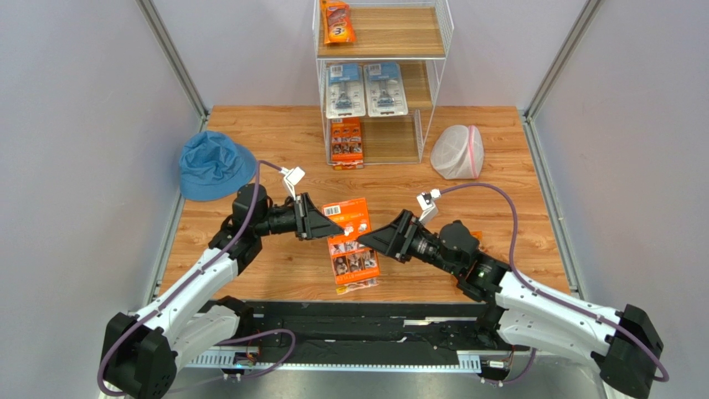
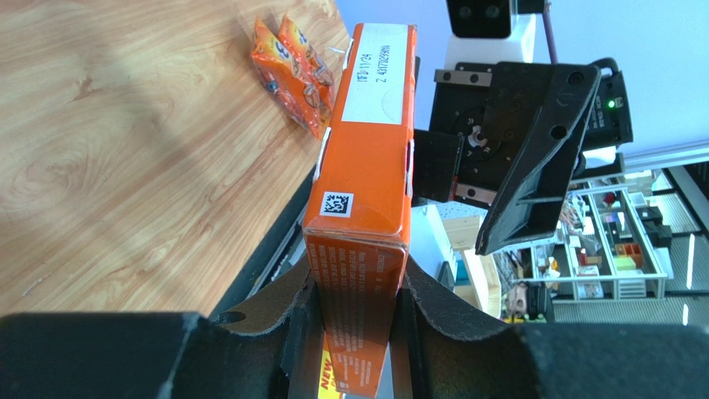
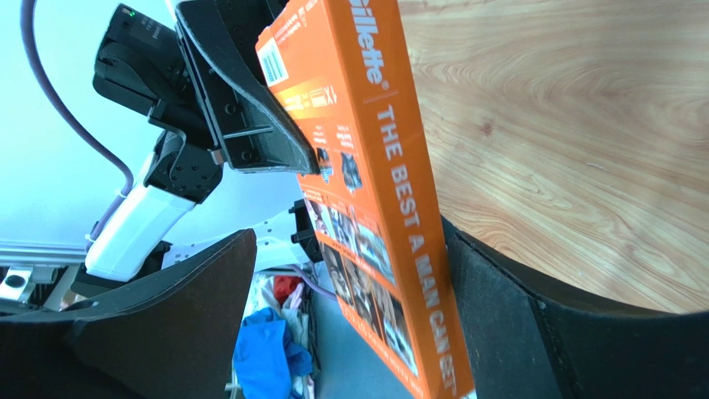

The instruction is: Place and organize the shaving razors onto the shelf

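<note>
Seemingly mid-handover above the desk's near middle, the left jaws gripped the orange razor pack [image 1: 345,218] while the right jaws stood open around it, likely next bound for the far-edge shelf [image 1: 399,32].

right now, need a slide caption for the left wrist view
Left gripper clamped on the orange razor pack, right gripper open just beyond it, over the wooden table.

1. Flat razor pack [image 1: 351,241]: orange, white lettering, photo panels.
2. Blister cards [image 1: 366,90]: white and blue.
3. Bucket hat [image 1: 215,165]: blue.
4. Mesh bag [image 1: 457,152]: white, pink trim.
5. Worktop [image 1: 275,133]: brown wood grain.
6. Shelf [image 1: 399,33]: white wire, pale wooden boards.
7. Left pincer [image 1: 337,227], right pincer [image 1: 369,241]: black.
</note>
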Action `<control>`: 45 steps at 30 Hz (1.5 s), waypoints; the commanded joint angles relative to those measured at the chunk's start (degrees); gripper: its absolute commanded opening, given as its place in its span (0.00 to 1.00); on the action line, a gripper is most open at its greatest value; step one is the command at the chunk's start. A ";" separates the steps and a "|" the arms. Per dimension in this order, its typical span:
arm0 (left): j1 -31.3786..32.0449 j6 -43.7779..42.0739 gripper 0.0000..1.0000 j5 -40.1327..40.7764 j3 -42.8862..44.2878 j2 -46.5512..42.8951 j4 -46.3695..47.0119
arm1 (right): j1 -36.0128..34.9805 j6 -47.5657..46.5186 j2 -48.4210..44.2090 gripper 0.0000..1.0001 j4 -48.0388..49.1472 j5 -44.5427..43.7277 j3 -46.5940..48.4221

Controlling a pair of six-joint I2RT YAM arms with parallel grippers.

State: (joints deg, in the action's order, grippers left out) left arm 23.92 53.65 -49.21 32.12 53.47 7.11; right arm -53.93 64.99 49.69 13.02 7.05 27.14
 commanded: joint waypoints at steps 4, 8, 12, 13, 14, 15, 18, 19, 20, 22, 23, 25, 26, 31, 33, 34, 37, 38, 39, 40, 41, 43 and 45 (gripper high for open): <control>-0.28 6.89 0.00 0.08 0.93 2.59 14.14 | -0.30 1.62 -9.34 0.91 -3.44 -6.08 -6.99; -0.19 12.09 0.00 -0.62 0.23 5.23 22.40 | -0.30 3.82 -15.48 0.91 -1.07 -6.96 -12.00; -0.19 13.32 0.00 -1.06 0.84 7.17 24.96 | -0.30 4.18 -19.36 0.89 0.96 -6.96 -14.65; -0.19 13.32 0.00 -1.15 1.10 7.35 25.05 | -0.30 4.09 -19.89 0.89 1.13 -6.96 -14.83; -0.19 13.24 0.00 -1.32 1.28 7.52 25.05 | -0.30 3.66 -20.59 0.87 1.48 -6.96 -14.92; -0.19 13.24 0.00 -1.33 1.45 7.87 25.14 | -0.30 3.30 -20.77 0.86 1.75 -6.87 -15.01; -0.19 13.41 0.00 -1.41 1.72 8.57 25.67 | -0.38 2.60 -20.87 0.81 4.38 -6.08 -15.18; -0.19 13.76 0.00 -1.33 1.72 8.75 25.93 | -0.30 2.60 -20.78 0.78 5.08 -6.00 -15.27; -0.19 13.94 0.00 -1.24 1.63 8.93 26.28 | -0.30 2.51 -20.34 0.76 6.05 -5.65 -15.27; -0.19 14.55 0.00 -1.24 1.46 9.45 27.42 | -0.30 2.42 -19.55 0.71 6.58 -5.38 -15.09; -0.19 14.82 0.00 -0.98 1.37 9.63 27.86 | -0.30 2.51 -18.68 0.64 7.28 -4.94 -15.09; -0.10 15.78 0.00 -0.54 0.67 9.90 29.27 | -0.30 2.60 -17.27 0.59 7.72 -4.24 -14.57; 0.07 16.05 0.00 -0.19 0.49 10.07 30.23 | -0.30 2.60 -15.78 0.57 8.60 -3.45 -14.48; 0.77 16.57 0.00 0.08 -0.21 10.86 31.29 | -0.38 3.12 -13.04 0.42 11.59 -2.65 -14.30; 0.86 16.58 0.00 0.08 -0.39 10.86 31.64 | -0.38 3.21 -13.13 0.37 11.59 -3.09 -14.30; 0.86 16.49 0.00 -0.09 -0.56 10.86 31.65 | -0.38 3.12 -13.39 0.34 11.59 -3.18 -14.48; 0.86 16.31 0.00 -0.01 -0.92 10.95 31.73 | -0.38 3.12 -14.97 0.25 10.72 -3.79 -14.92; 0.86 16.23 0.00 -0.01 -1.00 10.95 31.73 | -0.38 2.86 -16.02 0.23 9.58 -4.06 -15.01; 0.86 15.96 0.00 -0.09 -1.35 11.04 31.73 | -0.38 2.86 -16.55 0.20 8.96 -4.15 -15.09; 0.86 15.79 0.00 -0.01 -1.53 11.21 31.65 | -0.38 2.77 -16.99 0.16 8.35 -4.32 -15.09; 0.86 15.52 0.00 -0.01 -1.62 11.30 31.21 | -0.38 2.60 -17.95 0.14 7.30 -4.50 -15.09; 0.86 14.38 0.08 -0.09 -1.88 11.83 30.42 | -0.38 2.51 -19.19 0.11 6.24 -4.76 -15.27; 0.86 12.55 0.29 -0.01 -1.62 11.92 27.88 | -0.47 2.42 -19.81 0.09 5.36 -5.11 -15.53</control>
State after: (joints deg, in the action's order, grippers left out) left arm 24.64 69.30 -48.56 30.68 64.86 35.57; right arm -54.00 69.10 31.99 19.33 3.64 12.03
